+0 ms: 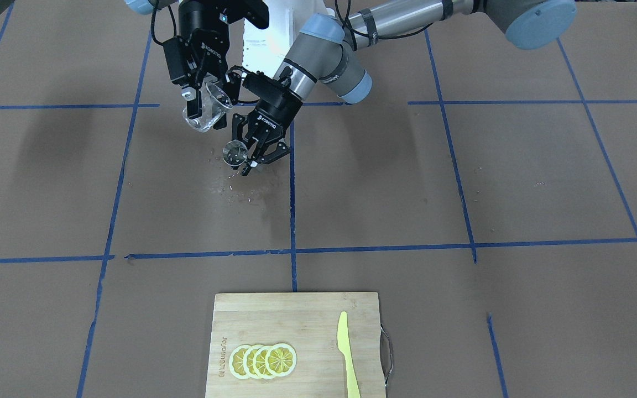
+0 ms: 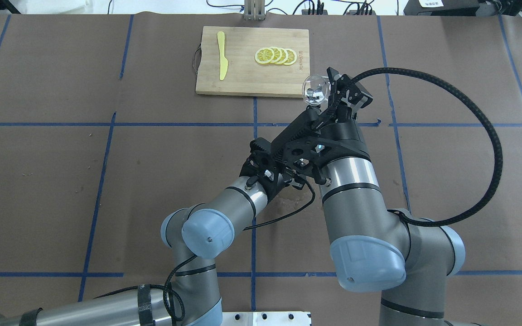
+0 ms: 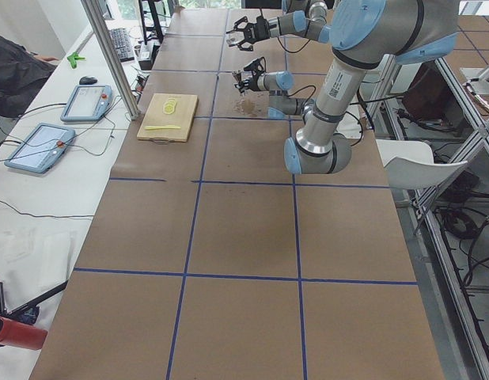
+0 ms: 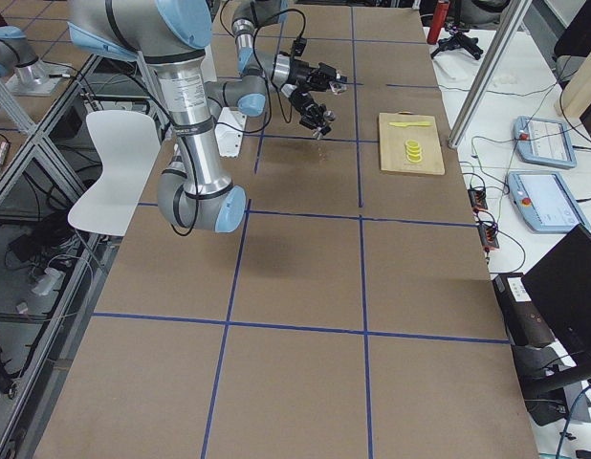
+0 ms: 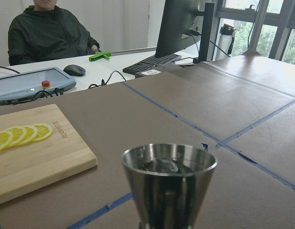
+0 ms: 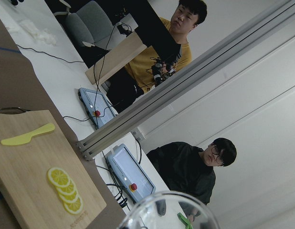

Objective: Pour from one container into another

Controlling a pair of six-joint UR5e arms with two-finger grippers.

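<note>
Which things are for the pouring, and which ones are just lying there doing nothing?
For the pouring:
glass cup, tilted in the right pincer
steel jigger, held in the left pincer

Just lying about:
cutting board
lemon slices on the board
yellow knife on the board

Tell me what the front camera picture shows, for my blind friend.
The right gripper holds a tilted glass cup beside a steel jigger held by the left gripper, above a brown table. A cutting board nearby holds lemon slices and a yellow knife.
</note>
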